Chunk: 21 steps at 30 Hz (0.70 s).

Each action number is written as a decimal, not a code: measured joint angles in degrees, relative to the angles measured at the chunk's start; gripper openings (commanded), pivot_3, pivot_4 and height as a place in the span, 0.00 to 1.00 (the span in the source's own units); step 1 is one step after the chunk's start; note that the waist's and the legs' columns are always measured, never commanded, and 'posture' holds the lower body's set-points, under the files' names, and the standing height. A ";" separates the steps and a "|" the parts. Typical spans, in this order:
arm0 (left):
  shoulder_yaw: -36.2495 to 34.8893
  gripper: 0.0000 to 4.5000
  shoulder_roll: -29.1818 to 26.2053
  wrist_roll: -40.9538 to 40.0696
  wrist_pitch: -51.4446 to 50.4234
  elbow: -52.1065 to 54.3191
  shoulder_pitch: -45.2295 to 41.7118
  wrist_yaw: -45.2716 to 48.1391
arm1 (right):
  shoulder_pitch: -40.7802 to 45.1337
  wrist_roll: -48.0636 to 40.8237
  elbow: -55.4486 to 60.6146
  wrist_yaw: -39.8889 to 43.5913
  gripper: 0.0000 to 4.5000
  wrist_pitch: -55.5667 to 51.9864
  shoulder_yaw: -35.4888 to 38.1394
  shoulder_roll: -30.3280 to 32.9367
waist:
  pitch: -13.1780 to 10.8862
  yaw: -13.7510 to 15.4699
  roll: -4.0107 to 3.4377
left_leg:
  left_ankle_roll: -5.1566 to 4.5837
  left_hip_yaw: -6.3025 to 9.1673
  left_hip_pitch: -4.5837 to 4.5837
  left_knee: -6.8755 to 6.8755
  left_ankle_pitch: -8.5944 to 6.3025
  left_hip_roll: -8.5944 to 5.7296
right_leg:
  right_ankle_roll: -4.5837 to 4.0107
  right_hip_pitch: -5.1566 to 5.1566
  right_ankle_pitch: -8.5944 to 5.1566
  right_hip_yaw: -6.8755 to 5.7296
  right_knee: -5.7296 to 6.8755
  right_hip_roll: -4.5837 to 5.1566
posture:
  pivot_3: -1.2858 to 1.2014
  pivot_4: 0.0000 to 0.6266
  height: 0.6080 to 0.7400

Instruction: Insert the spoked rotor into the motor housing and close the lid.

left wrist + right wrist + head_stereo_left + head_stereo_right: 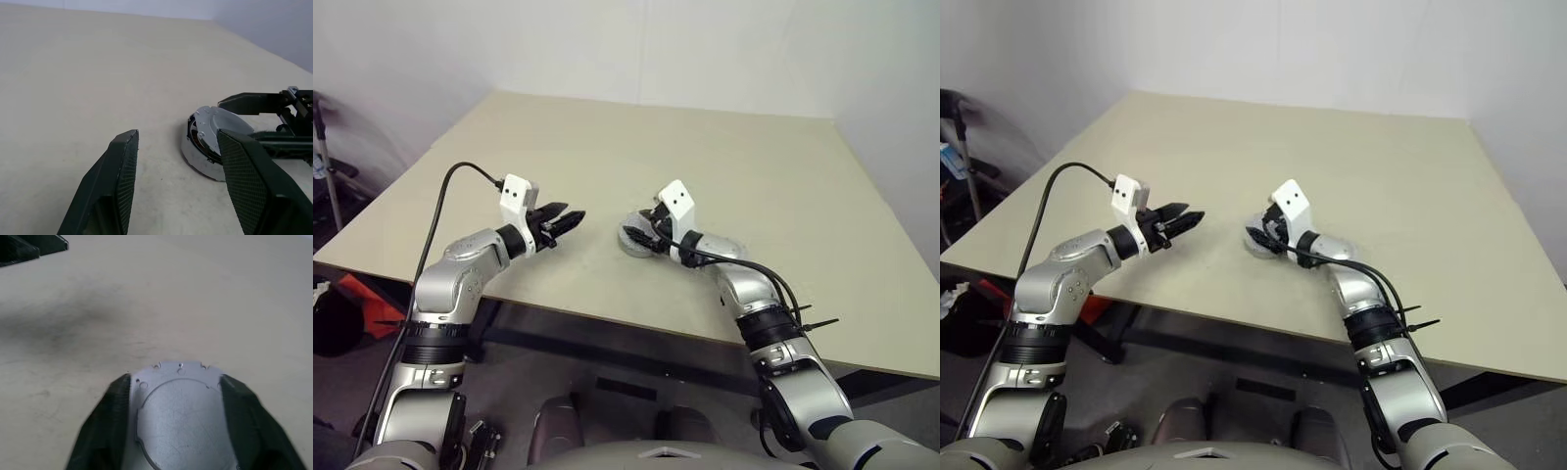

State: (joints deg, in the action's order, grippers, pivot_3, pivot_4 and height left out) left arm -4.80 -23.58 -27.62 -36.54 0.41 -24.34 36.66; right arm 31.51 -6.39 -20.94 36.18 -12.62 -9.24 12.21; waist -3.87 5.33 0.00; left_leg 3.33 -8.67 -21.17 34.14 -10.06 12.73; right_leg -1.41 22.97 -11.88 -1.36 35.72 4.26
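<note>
The motor housing (196, 155), a low silver-rimmed ring, sits on the tan table (705, 137) near its front edge. A plain silver disc, the lid, lies tilted on top of the motor housing, with dark windings showing under its raised side. My right gripper (176, 379) is open, one finger on each side of the lid. My left gripper (566, 221) hovers open and empty a short way to the left of the motor housing (634, 242), pointing at it.
The table's front edge (607, 318) runs just below both grippers. Bare tabletop stretches behind and to both sides. A red object (367, 294) and a metal stand (328, 166) are on the floor to the left of the table.
</note>
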 measured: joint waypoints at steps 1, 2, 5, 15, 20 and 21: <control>0.00 0.60 -0.05 0.00 -0.03 -0.01 0.00 0.11 | 0.00 0.07 -0.15 -0.02 0.98 0.00 0.00 -0.03 | 0.00 0.00 0.00 | 0.00 0.00 0.00 0.00 0.00 0.00 | 0.00 0.00 0.00 0.00 0.01 0.00 | 0.52 0.00 1.00; 0.00 0.60 -0.10 0.00 -0.07 -0.02 0.00 0.28 | 0.00 0.09 -0.40 -0.03 0.99 0.00 0.00 -0.06 | 0.00 0.00 0.00 | -0.01 0.00 0.01 0.00 -0.01 0.00 | 0.00 0.00 0.00 0.00 0.01 0.00 | 0.52 0.00 1.00; 0.00 0.60 -0.21 -0.01 -0.19 -0.04 0.00 0.49 | 0.00 0.09 -1.13 -0.01 0.99 0.00 0.00 -0.12 | 0.00 0.00 0.00 | -0.01 0.00 0.00 0.00 -0.01 0.00 | 0.00 0.00 0.00 0.00 0.00 0.00 | 0.52 0.00 1.00; 0.00 0.60 -0.89 -0.06 -0.83 -0.04 0.00 0.85 | 0.08 0.18 -5.54 -0.68 0.99 2.80 0.13 -0.58 | 0.00 -0.02 0.00 | -0.02 0.00 0.06 -0.02 -0.01 0.00 | 0.00 -0.04 0.00 0.01 0.00 0.00 | 0.52 0.00 1.00; -0.01 0.60 -1.32 -0.12 -1.54 0.01 0.07 1.14 | 0.21 0.19 -6.93 -1.56 0.90 4.20 0.19 -1.03 | 0.00 -0.03 0.00 | -0.03 0.00 0.16 -0.03 -0.02 0.00 | 0.01 -0.11 -0.01 0.00 0.01 0.00 | 0.52 0.00 1.00; 0.00 0.60 -1.60 -0.15 -1.63 0.05 0.26 1.55 | 0.35 0.19 -7.20 -1.65 0.85 4.47 0.25 -1.09 | 0.00 -0.06 0.00 | -0.03 0.00 0.17 -0.03 -0.02 0.00 | 0.01 -0.11 -0.01 0.01 0.01 0.00 | 0.52 0.00 1.00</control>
State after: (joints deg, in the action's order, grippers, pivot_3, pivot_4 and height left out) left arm -4.80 -25.18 -27.77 -38.18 0.47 -24.08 38.21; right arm 31.86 -6.21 -28.14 34.52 -8.15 -9.00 11.12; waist -3.87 5.27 0.00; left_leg 3.30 -8.67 -21.00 34.12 -10.08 12.73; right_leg -1.40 22.86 -11.89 -1.36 35.73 4.26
